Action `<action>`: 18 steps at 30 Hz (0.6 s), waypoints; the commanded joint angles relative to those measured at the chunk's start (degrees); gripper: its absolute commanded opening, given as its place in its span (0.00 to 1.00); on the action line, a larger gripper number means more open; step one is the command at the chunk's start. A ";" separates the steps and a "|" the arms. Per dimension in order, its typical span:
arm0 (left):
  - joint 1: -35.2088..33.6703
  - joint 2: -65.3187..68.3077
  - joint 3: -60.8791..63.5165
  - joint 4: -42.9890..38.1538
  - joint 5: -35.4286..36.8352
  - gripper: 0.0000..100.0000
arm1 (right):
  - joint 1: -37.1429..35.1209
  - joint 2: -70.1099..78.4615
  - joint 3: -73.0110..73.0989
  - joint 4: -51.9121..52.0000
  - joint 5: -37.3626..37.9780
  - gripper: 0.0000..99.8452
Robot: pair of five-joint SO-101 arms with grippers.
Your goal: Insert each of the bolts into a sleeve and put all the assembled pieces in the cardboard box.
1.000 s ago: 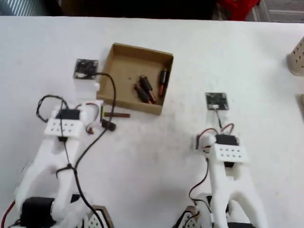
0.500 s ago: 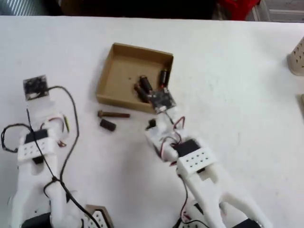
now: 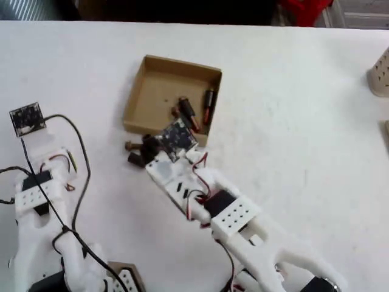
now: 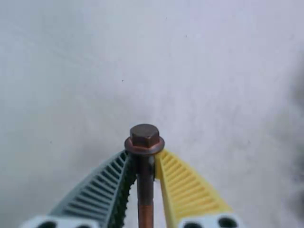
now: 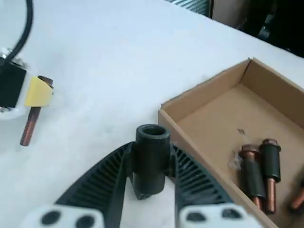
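1. Since a second ago the right arm point(image 3: 231, 216) has swung from the near-right part of the desk point(image 3: 292, 91) across to the near-left corner of the cardboard box point(image 3: 135, 97). The left arm point(image 3: 36, 194) has drawn back toward the desk's left edge.
2. The right pincer point(image 5: 151, 164) pinches a black sleeve point(image 5: 152, 140) around its middle. The sleeve is upright with its open bore up, probably so a shank can drop in from above.
3. The left pincer point(image 4: 145, 159) is pressed onto a copper bolt point(image 4: 144, 137) just under its hexagonal head. In the right wrist view the shank hangs down over bare desk, well apart from the sleeve, seemingly ready for that insertion.
4. In the high view a bolt head point(image 3: 129, 146) and a dark sleeve-like piece point(image 3: 135, 159) lie on the desk just off that box corner, beside the right pincer.
5. Assembled pieces point(image 3: 184, 108) lie inside the box toward its near-right corner.
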 commanded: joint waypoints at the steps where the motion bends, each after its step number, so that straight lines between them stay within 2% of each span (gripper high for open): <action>1: -0.40 -2.33 0.44 -1.67 0.35 0.02 | -2.07 -1.19 1.93 -8.13 -0.53 0.02; 6: -0.40 -2.33 0.62 -1.67 0.26 0.02 | -5.32 -1.19 11.60 -29.23 -0.53 0.02; 9: -0.22 -2.33 0.62 -1.67 0.26 0.02 | -6.64 -1.19 15.21 -36.88 -0.53 0.02; 18: -0.04 -2.33 0.62 -1.76 0.26 0.02 | -4.53 -0.92 13.10 -38.90 -0.53 0.02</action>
